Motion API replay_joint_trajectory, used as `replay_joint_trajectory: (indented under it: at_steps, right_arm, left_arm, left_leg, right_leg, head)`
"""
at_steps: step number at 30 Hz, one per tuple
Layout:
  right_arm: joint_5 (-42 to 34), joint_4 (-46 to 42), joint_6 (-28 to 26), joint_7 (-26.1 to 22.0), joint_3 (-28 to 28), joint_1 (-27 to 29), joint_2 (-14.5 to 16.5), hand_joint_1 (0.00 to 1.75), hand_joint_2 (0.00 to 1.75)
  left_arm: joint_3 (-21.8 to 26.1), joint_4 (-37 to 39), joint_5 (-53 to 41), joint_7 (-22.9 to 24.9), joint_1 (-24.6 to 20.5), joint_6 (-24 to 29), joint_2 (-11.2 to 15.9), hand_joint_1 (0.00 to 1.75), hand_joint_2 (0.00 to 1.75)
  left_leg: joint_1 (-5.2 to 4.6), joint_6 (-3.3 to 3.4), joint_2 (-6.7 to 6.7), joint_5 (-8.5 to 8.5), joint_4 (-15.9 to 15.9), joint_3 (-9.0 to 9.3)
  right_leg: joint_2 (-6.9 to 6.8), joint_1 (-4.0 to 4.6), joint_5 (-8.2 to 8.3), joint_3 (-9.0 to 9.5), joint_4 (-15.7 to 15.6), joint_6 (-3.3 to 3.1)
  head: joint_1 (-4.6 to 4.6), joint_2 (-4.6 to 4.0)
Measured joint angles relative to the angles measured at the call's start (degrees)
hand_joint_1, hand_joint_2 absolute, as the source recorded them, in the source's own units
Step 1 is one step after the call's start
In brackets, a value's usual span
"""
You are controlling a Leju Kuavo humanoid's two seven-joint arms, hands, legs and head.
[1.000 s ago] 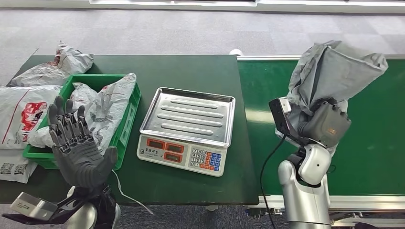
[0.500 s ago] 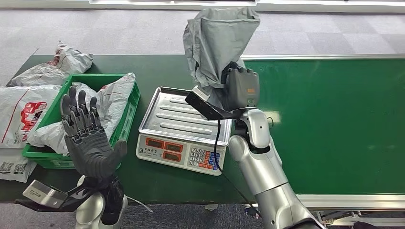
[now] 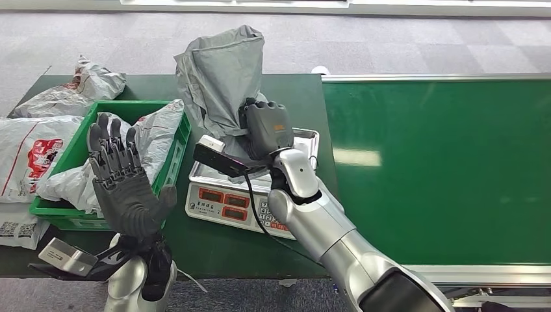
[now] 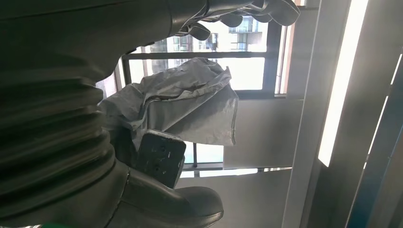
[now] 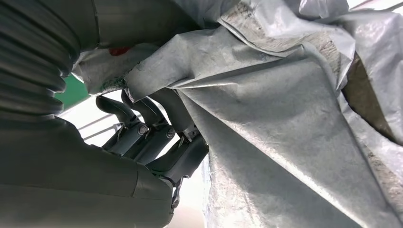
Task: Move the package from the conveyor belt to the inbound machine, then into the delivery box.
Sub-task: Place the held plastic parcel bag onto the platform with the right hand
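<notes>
My right hand grips a grey plastic package and holds it upright above the left part of the silver scale tray. The wrist view shows its dark fingers wrapped under the crumpled grey package. The scale's keypad front faces me. My left hand is raised with its palm open and fingers spread, holding nothing, in front of the green crate. From the left wrist view the grey package hangs in the air beyond that hand.
The green crate holds a white and grey bag. More white bags lie on the dark green table at the far left. The green conveyor belt runs along the right.
My right arm has swung left from the conveyor belt, carrying the grey package over the scale. The left hand has risen slightly and stays spread.
</notes>
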Motion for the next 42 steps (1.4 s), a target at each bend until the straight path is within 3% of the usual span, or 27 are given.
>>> replay_joint_trajectory:
  at_steps: [2, 4, 8, 17, 27, 31, 35, 42]
  right_arm:
    - [-0.5, 1.0, -0.5, 0.2, 0.5, -0.4, 0.0, 0.0, 1.75]
    - [-0.3, 1.9, -1.2, 0.8, 1.0, -0.9, 0.0, 0.0, 1.75]
    - [-0.3, 3.4, -2.9, 2.3, 2.3, -2.1, 0.0, 0.0, 0.0]
    - [-2.4, 5.0, -4.0, 4.5, 5.8, -3.4, 0.0, 0.0, 0.0]
    - [-2.6, 5.4, -4.2, 4.6, 6.1, -3.5, 0.0, 0.0, 0.0]
    - [-0.8, 2.1, -12.0, -1.4, 3.4, -1.4, 0.0, 0.0, 0.0]
    - [2.1, -12.8, -18.1, -11.6, -5.7, 5.3, 0.0, 0.0, 1.75]
    - [-0.5, -38.7, -18.4, -21.1, -17.8, 15.3, 0.1, 0.0, 1.75]
  left_arm:
    - [0.0, 0.0, -0.1, 0.0, -0.1, 0.0, 0.0, 0.0, 1.75]
    - [0.0, 0.0, -0.2, 0.0, -0.1, 0.1, 0.0, 0.0, 1.75]
    - [0.0, -0.1, -0.5, 0.0, -0.1, 0.1, 0.0, 0.0, 1.75]
    - [0.3, -0.9, -1.2, 0.0, 0.2, 0.1, 0.0, 0.0, 1.75]
    - [0.8, -1.3, -1.9, 0.0, 0.3, 0.0, 0.0, 0.0, 1.75]
    - [1.4, -1.6, -4.1, 0.4, 0.5, 0.7, -0.1, 0.0, 1.75]
    - [1.7, -1.7, -10.7, 2.6, 0.7, 4.2, -0.2, 0.0, 1.75]
    - [1.8, 0.7, -22.7, 6.1, 0.0, 10.6, 0.1, 0.0, 1.75]
  left_leg:
    - [0.0, 0.0, 0.01, 0.0, 0.0, 0.0]
    - [0.0, 0.0, 0.01, 0.0, 0.0, 0.0]
    - [0.0, -0.01, 0.01, 0.0, 0.0, 0.01]
    - [0.0, -0.01, 0.0, 0.0, 0.0, 0.0]
    - [0.0, -0.01, 0.0, 0.0, 0.0, 0.01]
    - [0.0, -0.01, -0.03, 0.01, 0.0, 0.01]
    - [0.0, 0.0, -0.21, -0.01, 0.0, -0.07]
    - [-0.02, 0.05, -0.24, -0.05, 0.0, -0.08]
  right_leg:
    - [0.0, 0.0, 0.0, 0.0, 0.0, 0.0]
    - [0.0, 0.01, 0.0, 0.0, 0.0, 0.0]
    - [0.0, 0.04, 0.0, 0.0, 0.0, 0.0]
    - [0.0, 0.05, 0.0, 0.0, 0.0, -0.01]
    - [0.0, 0.03, 0.0, -0.01, 0.0, 0.0]
    - [-0.01, 0.05, 0.0, -0.02, 0.0, -0.01]
    - [-0.17, 0.03, -0.05, -0.04, 0.0, -0.01]
    - [-0.27, -0.03, -0.08, -0.06, -0.1, 0.03]
  head:
    - [-0.01, 0.0]
    - [-0.01, 0.0]
    - [-0.01, 0.0]
    - [-0.01, 0.0]
    - [-0.01, 0.0]
    - [-0.01, 0.0]
    - [-0.01, 0.0]
    - [0.01, 0.0]
